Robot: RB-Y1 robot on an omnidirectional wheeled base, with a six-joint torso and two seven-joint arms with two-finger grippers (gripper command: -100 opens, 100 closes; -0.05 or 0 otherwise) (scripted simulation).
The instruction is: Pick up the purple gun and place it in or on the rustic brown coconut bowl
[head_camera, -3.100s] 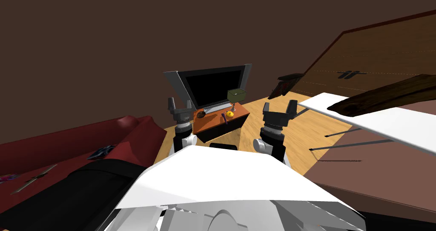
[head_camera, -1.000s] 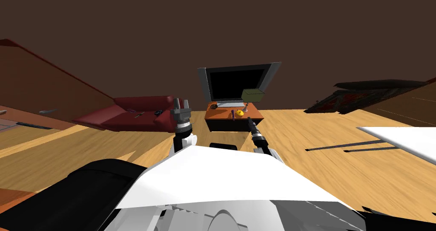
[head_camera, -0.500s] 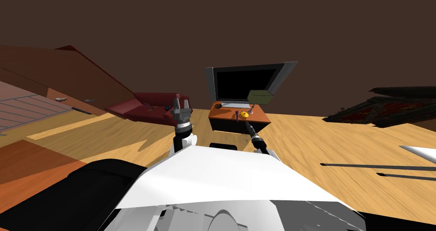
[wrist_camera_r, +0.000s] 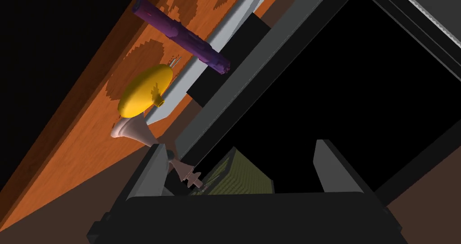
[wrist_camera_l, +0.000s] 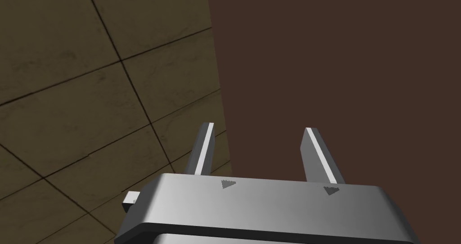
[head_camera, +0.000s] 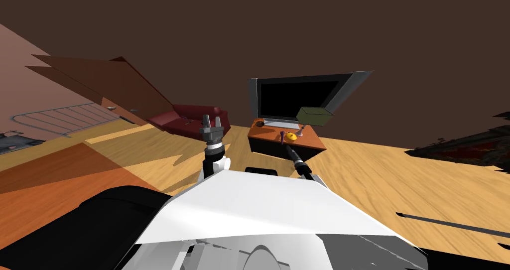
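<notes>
The purple gun (head_camera: pixel 282 137) lies on the orange top of a low TV stand (head_camera: pixel 309 141), beside a yellow object (head_camera: pixel 292 136). A small dark brown bowl (head_camera: pixel 259 124) sits nearer the stand's far left corner. My right gripper (head_camera: pixel 290 149) is stretched toward the stand's near edge, short of the gun. In the right wrist view the purple gun (wrist_camera_r: pixel 182 36) lies well beyond my open right gripper (wrist_camera_r: pixel 241 164), with the yellow object (wrist_camera_r: pixel 144 90) between them. My left gripper (head_camera: pixel 211 124) is raised at my left, and the left gripper (wrist_camera_l: pixel 261 151) is open and holds nothing.
A flat TV (head_camera: pixel 299 96) stands at the back of the stand. A lamp with an olive shade (head_camera: pixel 314 116) and pale foot (wrist_camera_r: pixel 130 129) is at its right. A red sofa (head_camera: pixel 191 118) lies left of the stand. Wooden floor (head_camera: pixel 388 182) spreads around.
My base has swung round, so the whole view shifted right and the white table left the picture. The stand looks slightly nearer. Since the earliest frame my right arm has stretched forward.
</notes>
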